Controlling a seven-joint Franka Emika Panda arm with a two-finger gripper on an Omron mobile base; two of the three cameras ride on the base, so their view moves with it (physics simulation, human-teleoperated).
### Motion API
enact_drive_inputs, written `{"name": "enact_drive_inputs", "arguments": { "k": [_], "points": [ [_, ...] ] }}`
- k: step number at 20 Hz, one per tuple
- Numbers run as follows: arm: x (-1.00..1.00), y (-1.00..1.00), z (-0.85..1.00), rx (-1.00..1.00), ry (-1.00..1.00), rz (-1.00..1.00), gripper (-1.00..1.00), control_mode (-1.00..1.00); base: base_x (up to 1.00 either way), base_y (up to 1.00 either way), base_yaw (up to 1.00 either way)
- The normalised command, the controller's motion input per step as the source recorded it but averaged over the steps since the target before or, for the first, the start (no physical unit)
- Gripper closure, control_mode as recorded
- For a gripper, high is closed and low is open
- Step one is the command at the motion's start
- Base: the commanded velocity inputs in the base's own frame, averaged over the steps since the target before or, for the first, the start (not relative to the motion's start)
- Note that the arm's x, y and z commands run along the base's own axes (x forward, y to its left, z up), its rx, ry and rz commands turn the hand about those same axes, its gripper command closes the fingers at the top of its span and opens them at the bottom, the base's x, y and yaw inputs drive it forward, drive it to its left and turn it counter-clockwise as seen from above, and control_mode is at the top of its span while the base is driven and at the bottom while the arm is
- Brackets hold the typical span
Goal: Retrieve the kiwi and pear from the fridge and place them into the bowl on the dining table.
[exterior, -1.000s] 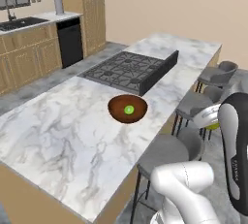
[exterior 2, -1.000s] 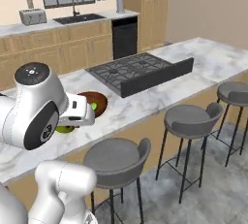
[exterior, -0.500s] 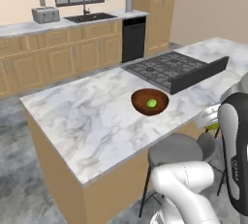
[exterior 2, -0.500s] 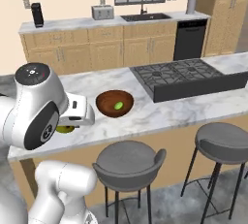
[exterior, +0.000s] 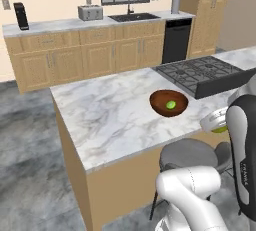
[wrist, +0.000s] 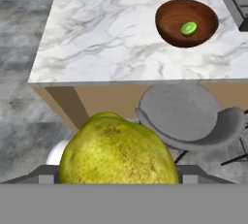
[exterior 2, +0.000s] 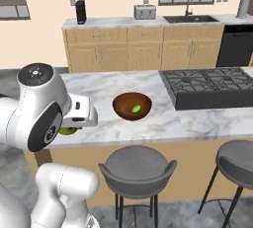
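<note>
A yellow-green pear (wrist: 116,150) sits low and close in the hand view, with my gripper (exterior: 216,125) shut on it. The gripper holds the pear (exterior 2: 66,132) by the near edge of the dining table (exterior: 110,120), off the table's top. To the right of the pear in the right base view, the reddish-brown bowl (exterior 2: 121,108) stands on the marble with the green kiwi (exterior 2: 135,108) inside. In the hand view the bowl (wrist: 169,29) with the kiwi (wrist: 188,28) lies at the upper right. The fridge is out of view.
A grey bar stool (exterior 2: 136,165) stands under the table's near edge below the bowl, with another (exterior 2: 237,158) further right. A black cooktop (exterior 2: 207,86) is set in the table right of the bowl. The wall counter holds a toaster (exterior: 90,12), a sink (exterior: 132,17) and a black coffee machine (exterior: 21,16).
The whole picture has shifted, so the base has driven round the table; its short end and the grey floor now show at the left. The pear stays in the gripper.
</note>
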Motion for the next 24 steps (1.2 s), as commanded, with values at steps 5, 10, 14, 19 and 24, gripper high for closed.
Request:
{"name": "enact_drive_inputs", "arguments": {
  "k": [5, 10, 14, 19, 24],
  "points": [
    [0.0, 0.0, 0.0, 0.0, 0.0, 0.0, 1.0, 1.0, 0.49, -0.35, 0.31],
    [0.0, 0.0, 0.0, 0.0, 0.0, 0.0, 1.0, 1.0, 0.5, -0.51, 0.23],
    [0.0, 0.0, 0.0, 0.0, 0.0, 0.0, 1.0, 1.0, 0.61, -0.57, 0.05],
    [0.58, -0.39, -0.08, 0.0, 0.0, -0.05, 1.0, -1.0, 0.13, -0.11, 0.0],
    [0.78, -0.51, -0.09, 0.0, -0.03, -0.18, 1.0, -1.0, 0.0, 0.0, 0.0]
  ]
}}
